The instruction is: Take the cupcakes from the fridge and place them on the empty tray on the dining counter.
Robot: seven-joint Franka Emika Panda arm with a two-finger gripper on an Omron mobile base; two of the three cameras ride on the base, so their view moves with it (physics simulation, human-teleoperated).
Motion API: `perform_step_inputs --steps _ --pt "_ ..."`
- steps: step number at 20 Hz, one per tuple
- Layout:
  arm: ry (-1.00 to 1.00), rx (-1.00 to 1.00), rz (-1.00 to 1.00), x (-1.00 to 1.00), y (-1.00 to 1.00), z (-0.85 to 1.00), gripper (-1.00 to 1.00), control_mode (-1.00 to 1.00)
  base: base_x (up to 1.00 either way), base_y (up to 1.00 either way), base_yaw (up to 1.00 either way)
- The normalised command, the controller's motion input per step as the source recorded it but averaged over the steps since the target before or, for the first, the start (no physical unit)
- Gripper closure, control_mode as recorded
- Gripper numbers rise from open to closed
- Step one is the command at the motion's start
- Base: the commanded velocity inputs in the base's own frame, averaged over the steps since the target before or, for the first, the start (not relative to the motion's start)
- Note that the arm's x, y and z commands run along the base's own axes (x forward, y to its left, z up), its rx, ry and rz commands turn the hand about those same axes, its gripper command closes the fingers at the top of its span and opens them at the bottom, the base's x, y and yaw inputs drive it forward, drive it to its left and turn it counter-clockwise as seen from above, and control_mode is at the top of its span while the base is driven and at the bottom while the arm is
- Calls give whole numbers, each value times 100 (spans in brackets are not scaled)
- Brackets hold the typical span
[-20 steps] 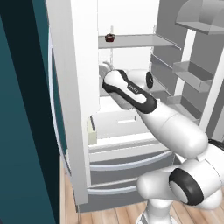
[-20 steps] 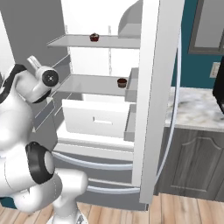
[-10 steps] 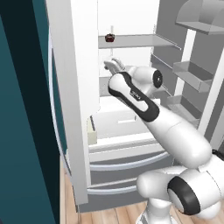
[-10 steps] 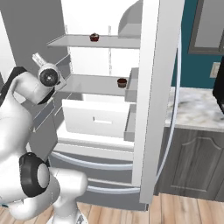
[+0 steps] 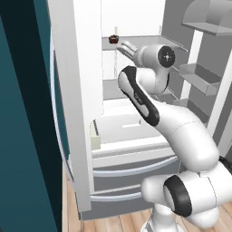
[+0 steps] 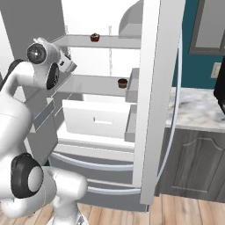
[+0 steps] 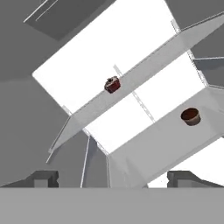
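- Left base view: you see the fridge (image 5: 74,113) with its doors open and its inside white. One dark cupcake (image 5: 114,39) sits on the upper shelf (image 5: 149,41). The gripper (image 5: 123,45) is just right of that cupcake, at about shelf height; you can't tell the jaw gap here. A white drawer (image 5: 122,122) sits below the shelves, and the arm's elbow crosses in front of it.
- Right base view: the upper cupcake (image 6: 95,37) is on the top shelf. A second cupcake (image 6: 122,82), dark brown and round, is on the middle shelf (image 6: 94,83) near the fridge's right door edge. The gripper (image 6: 68,63) is left of both, between the two shelf levels and touching nothing. A marble counter (image 6: 197,110) over grey cabinets stands right of the fridge.
- Hand view, rolled: the upper cupcake (image 7: 112,84) is on its shelf, and the lower cupcake (image 7: 190,116) is on the shelf below. The fingertips (image 7: 43,178) stand wide apart with nothing between them.
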Motion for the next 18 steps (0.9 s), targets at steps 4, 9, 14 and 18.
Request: perform_step_inputs --steps 4,9,14,18 --pt "0 -35 -8 0 -46 54 -100 -100 0 0 0" --pt "0 -25 -1 -13 -65 -10 -100 -100 0 0 0" --pt "6 -8 0 -22 -53 -46 -100 -100 0 0 0" --pt "8 -11 2 -4 -6 -24 -100 -100 0 0 0"
